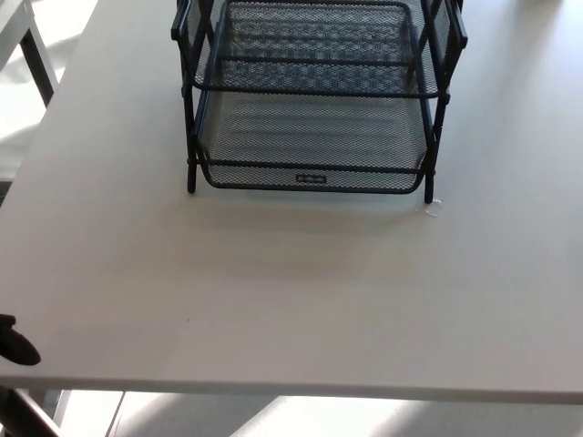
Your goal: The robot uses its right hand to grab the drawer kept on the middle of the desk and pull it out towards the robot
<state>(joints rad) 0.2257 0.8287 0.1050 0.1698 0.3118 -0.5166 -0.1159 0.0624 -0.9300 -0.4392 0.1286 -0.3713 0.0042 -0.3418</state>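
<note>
Black mesh drawer (310, 137) seated in its rack at tabletop (301, 291) far centre; pre-reach step, right hand out of view, state untellable; front rim (310, 167) to grasp, pull nearward.

A rounded black tip (16, 346) of the robot — matte, unmarked.

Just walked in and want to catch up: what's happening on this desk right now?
Nothing is being handled yet. A black mesh drawer rack stands at the far middle of the white desk, its bottom drawer untouched. Only a dark bit of the robot's left hand shows at the desk's near left edge; the right hand isn't in view.
</note>
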